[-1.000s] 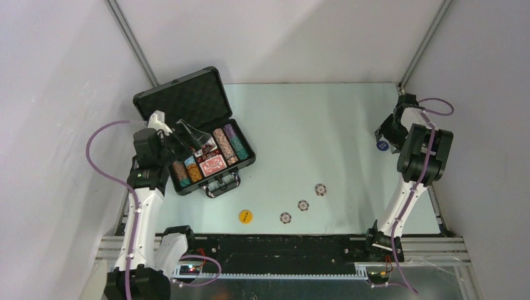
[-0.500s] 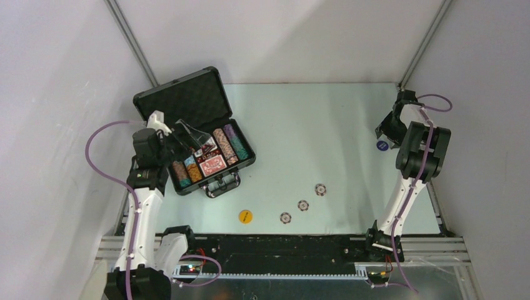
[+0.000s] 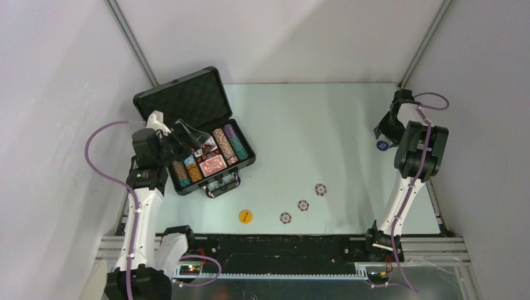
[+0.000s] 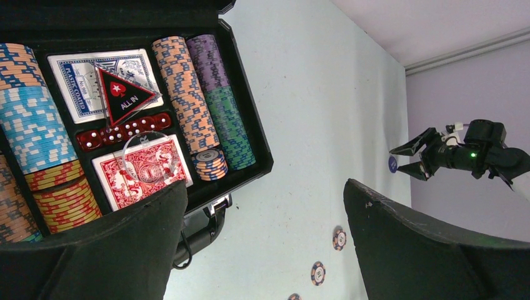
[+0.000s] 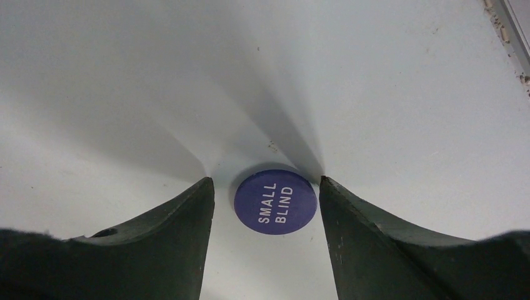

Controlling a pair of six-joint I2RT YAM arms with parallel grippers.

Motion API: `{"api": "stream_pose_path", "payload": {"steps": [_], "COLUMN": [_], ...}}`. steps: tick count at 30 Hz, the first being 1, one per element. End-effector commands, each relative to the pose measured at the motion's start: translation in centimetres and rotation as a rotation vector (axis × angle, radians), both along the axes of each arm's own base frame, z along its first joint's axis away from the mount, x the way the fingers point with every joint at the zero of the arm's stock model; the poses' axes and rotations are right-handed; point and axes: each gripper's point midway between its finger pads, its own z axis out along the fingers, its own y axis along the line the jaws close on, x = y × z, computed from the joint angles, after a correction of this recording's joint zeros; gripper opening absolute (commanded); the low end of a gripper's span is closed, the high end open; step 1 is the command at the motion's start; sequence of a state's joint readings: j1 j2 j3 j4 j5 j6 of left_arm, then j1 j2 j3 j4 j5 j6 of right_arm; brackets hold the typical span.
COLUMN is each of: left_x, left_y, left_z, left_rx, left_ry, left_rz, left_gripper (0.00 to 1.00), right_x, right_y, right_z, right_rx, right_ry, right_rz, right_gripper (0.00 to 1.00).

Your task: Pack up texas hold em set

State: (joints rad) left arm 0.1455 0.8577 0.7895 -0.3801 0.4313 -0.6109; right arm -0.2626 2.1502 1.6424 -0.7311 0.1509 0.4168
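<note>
Right gripper (image 5: 267, 181): jaws standing partly spread, gripping nothing, straddling round blue plastic disc (image 5: 275, 201) marked SMALL BLIND. Disc lying flat on pale table (image 5: 375, 94) between black fingers (image 5: 169, 250); one finger sitting just beside its rim, other leaving narrow gap. Disc resting well apart from open black foam-lined briefcase (image 3: 181, 100), far to its right. Left gripper (image 4: 264, 184): jaws standing wide apart, holding nothing, hovering over briefcase, near red card deck (image 4: 147, 172).
</note>
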Motion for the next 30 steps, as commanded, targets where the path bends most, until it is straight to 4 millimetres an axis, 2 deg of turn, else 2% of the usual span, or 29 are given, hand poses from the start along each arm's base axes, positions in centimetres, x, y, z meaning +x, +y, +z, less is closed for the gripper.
{"api": "stream_pose_path", "payload": {"steps": [1,22,28,30], "left_x": [0.1,0.3,0.3,0.2], "left_y": [0.0,0.2,0.2,0.1], "left_z": [1.5,1.5,1.5,1.4], "left_rx": [-0.004,-0.012,-0.014,-0.015], "left_ry": [-0.044,-0.038,-0.040,-0.039], "left_rz": [-0.012,-0.007,-0.008,-0.009], "left_gripper": [1.00,1.00,1.00,1.00], "right_x": [-1.4,-2.5,-2.8,-2.6], "right_y": [0.3,0.7,0.6,0.7], "right_z": [-0.6,-0.3,-0.3,-0.4], "right_rx": [-0.005,-0.015,-0.020,-0.009], "right_ry": [0.036,0.044,0.046,0.040], "right_rz": [0.003,0.008,0.003,0.004], "right_gripper": [0.66,0.62,0.58,0.51]}}
